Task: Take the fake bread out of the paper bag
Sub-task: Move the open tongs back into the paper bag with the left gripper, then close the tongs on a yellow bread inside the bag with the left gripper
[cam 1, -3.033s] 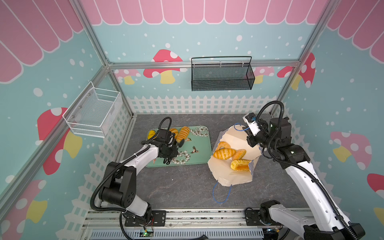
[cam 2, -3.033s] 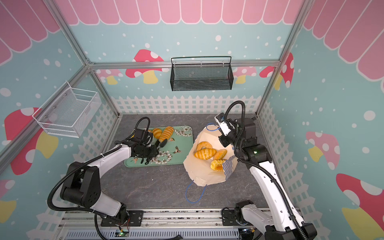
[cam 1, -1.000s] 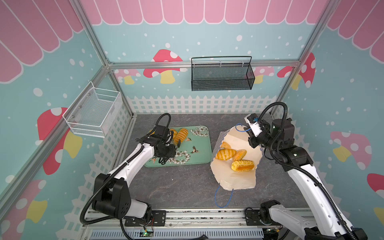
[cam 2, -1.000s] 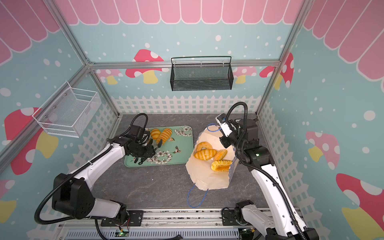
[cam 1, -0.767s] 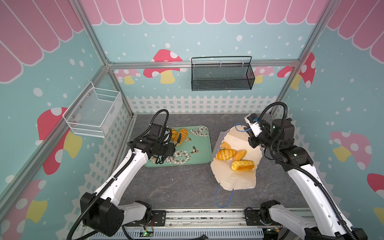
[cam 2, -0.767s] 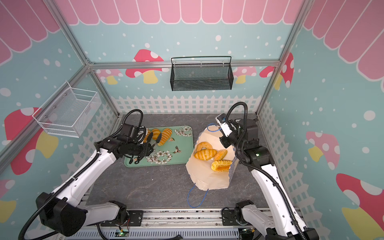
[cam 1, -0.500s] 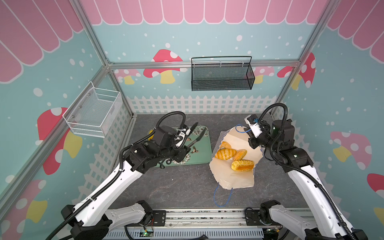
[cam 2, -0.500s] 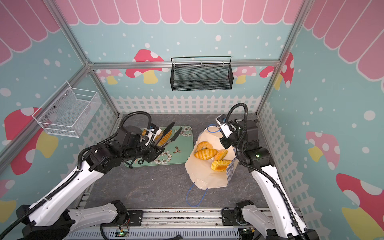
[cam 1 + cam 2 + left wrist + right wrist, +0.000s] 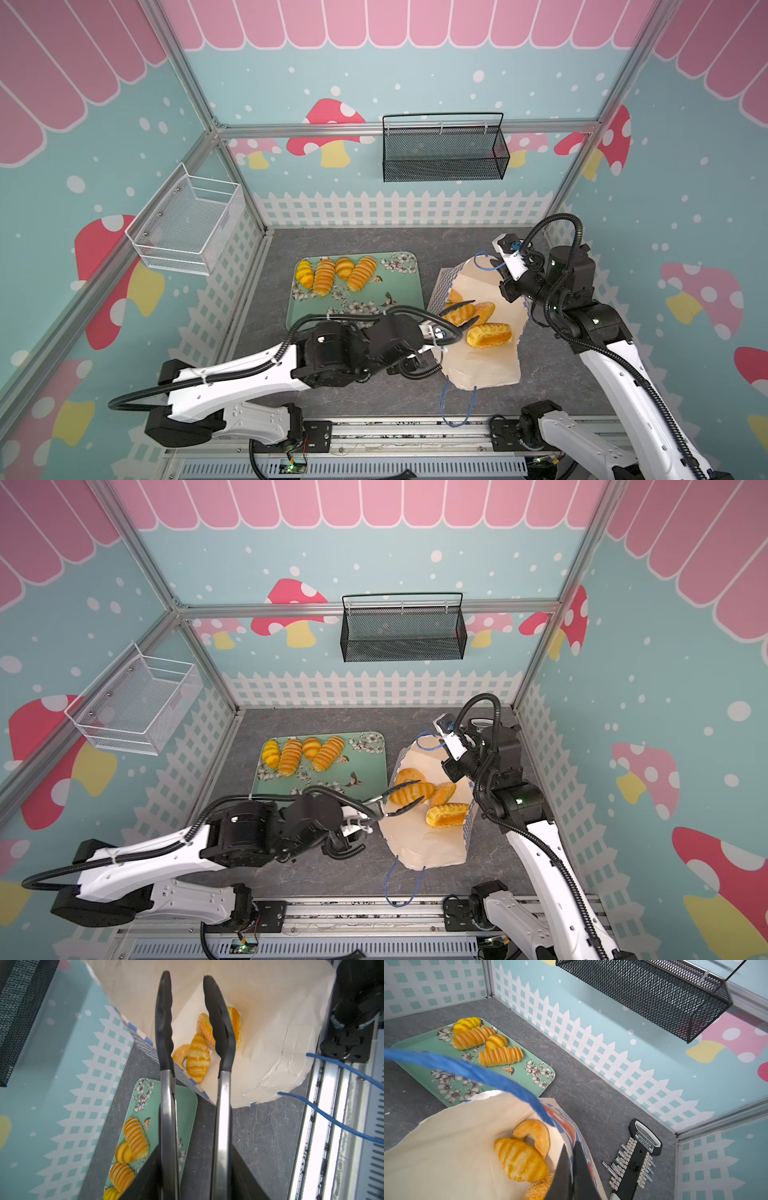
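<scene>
The paper bag (image 9: 482, 365) (image 9: 415, 841) lies open on the grey floor. Fake bread shows inside it: a striped loaf (image 9: 409, 792) (image 9: 198, 1059), a ring bagel (image 9: 535, 1134), a speckled oval (image 9: 442, 792) and an oblong loaf (image 9: 488, 336). Several more loaves (image 9: 324, 276) lie on the green flowered tray (image 9: 399, 286). My left gripper (image 9: 432, 332) (image 9: 195, 1157) is shut on black-tipped tongs (image 9: 164, 1022). The tong arms stand apart on either side of the striped loaf. My right gripper (image 9: 572, 1165) (image 9: 509, 291) is shut on the bag's far rim.
A blue cord handle (image 9: 455, 403) trails off the bag toward the front rail. A black socket holder (image 9: 637, 1159) lies on the floor beside the bag. A black mesh basket (image 9: 442, 153) hangs on the back wall, a white wire basket (image 9: 187, 226) on the left wall.
My left arm has swung from the tray across to the bag, bringing the tongs over the striped loaf with their arms still apart. The right gripper has kept its hold on the bag.
</scene>
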You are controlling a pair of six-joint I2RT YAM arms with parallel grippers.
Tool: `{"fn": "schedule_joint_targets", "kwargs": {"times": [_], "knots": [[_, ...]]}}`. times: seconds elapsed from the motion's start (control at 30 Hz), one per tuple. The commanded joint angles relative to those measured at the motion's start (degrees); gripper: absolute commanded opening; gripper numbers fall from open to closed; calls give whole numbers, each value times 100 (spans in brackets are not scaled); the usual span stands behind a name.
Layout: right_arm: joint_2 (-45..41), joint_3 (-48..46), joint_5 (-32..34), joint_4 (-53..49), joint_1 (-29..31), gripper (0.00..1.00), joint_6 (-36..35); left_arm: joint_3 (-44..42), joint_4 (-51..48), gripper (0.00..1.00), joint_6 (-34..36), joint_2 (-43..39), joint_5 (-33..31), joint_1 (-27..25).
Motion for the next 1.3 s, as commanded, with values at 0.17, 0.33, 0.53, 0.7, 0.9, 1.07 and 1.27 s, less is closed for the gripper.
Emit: {"fn": "schedule_joint_targets", "kwargs": {"times": [0.17, 0.33, 0.53, 0.7, 0.9, 1.07, 1.27], "knots": [[-91, -21, -138, 320, 33, 0, -96, 1389, -1050, 44, 76, 1799, -546, -110], [-88, -30, -302, 323, 33, 0, -134, 1817, -1181, 48, -111, 2499, -121, 141], [-102, -23, -354, 323, 33, 0, -154, 2146, -1201, 51, -604, 2956, 501, 532], [-126, -23, -399, 323, 37, 0, -166, 2493, -1345, 52, -982, 3339, 884, 658], [-130, 5, -408, 310, 33, 0, -149, 2612, -1428, 52, -1215, 3573, 1281, 769], [-111, -12, -455, 315, 37, 0, -118, 2628, -1446, 52, -1543, 3729, 1248, 959], [-97, -9, -475, 316, 34, 0, -88, 2764, -1435, 52, -1743, 3914, 1612, 1052]]}}
